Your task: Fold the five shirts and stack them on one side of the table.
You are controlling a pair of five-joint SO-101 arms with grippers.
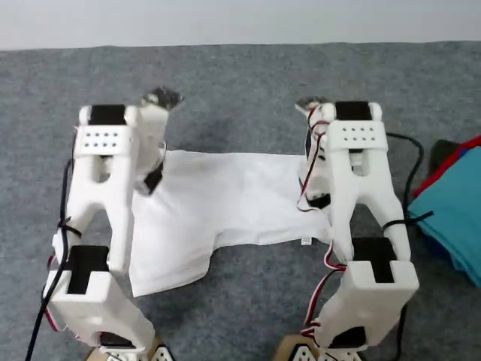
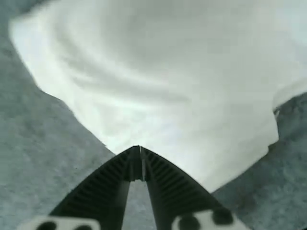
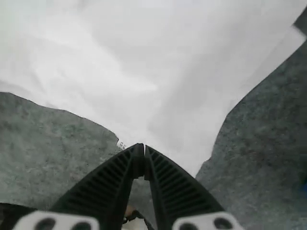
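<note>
A white shirt (image 1: pixel 225 203) is spread flat on the grey table (image 1: pixel 248 83), between the two arms, with one sleeve trailing toward the near edge beside the left arm. In the high view the left gripper (image 1: pixel 154 179) is seen lowered over the shirt's far left corner, and the right gripper (image 1: pixel 319 200) is held at the shirt's right edge, just above a small label (image 1: pixel 306 241) sewn into the hem.

In the left wrist view the left gripper (image 2: pixel 139 149) is seen with its jaws pressed together, the tips meeting right at the border of the white shirt (image 2: pixel 168 86), where cloth gives way to grey surface. Whether any fabric is caught between the tips cannot be told.

In the right wrist view the right gripper (image 3: pixel 139 146) is likewise clenched, its tips closed against each other at the edge of the white shirt (image 3: pixel 144 72), with the small label (image 3: pixel 121 144) just beside them. Here too it cannot be told whether cloth is pinched.

A pile of coloured shirts (image 1: pixel 455 218), teal on top with red and dark layers showing beneath, is stacked at the right side of the table, well apart from the white shirt and beyond the right arm.
</note>
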